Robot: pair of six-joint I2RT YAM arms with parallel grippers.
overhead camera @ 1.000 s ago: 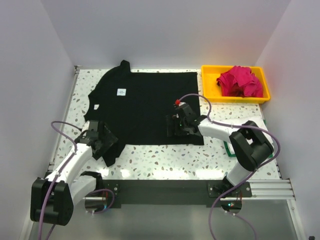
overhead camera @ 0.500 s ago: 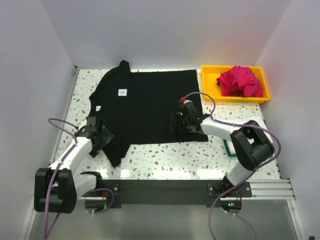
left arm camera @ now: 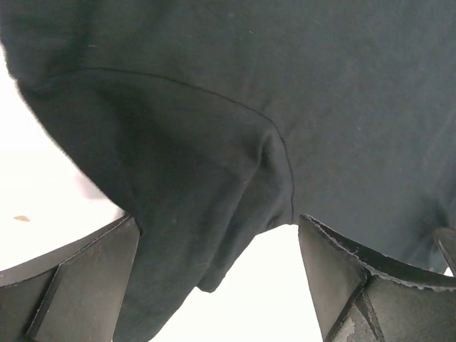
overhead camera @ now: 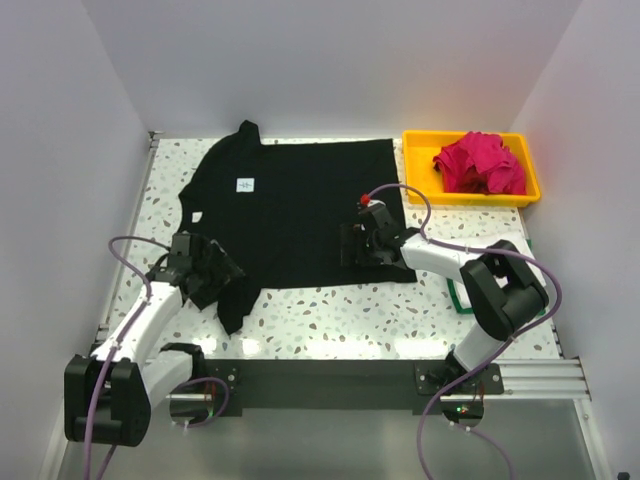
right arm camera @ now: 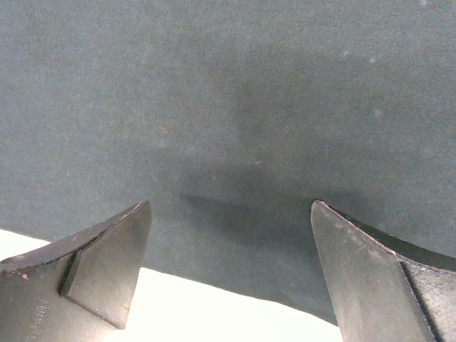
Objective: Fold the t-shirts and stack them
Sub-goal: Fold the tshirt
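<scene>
A large black t-shirt [overhead camera: 300, 205] with a small white label [overhead camera: 243, 185] lies spread flat on the speckled table. My left gripper [overhead camera: 207, 270] is low over its near-left sleeve, jaws open. In the left wrist view the sleeve [left arm camera: 185, 206] hangs between the fingers [left arm camera: 78, 278] of the left gripper [left arm camera: 217, 274]. My right gripper [overhead camera: 358, 246] stands open at the shirt's near right edge. In the right wrist view the cloth's edge [right arm camera: 235, 242] lies between the open jaws of the right gripper [right arm camera: 228, 274]. A magenta t-shirt [overhead camera: 480, 163] is bunched in the tray.
The yellow tray [overhead camera: 470, 196] stands at the back right corner. A strip of green [overhead camera: 458, 298] shows under the right arm's elbow. White walls close in the table on the left, back and right. Bare speckled table [overhead camera: 330, 315] lies in front of the shirt.
My left gripper has shifted a little up and then right over the sleeve, which now trails out in front of it. The right gripper crept slightly up and right, then held still.
</scene>
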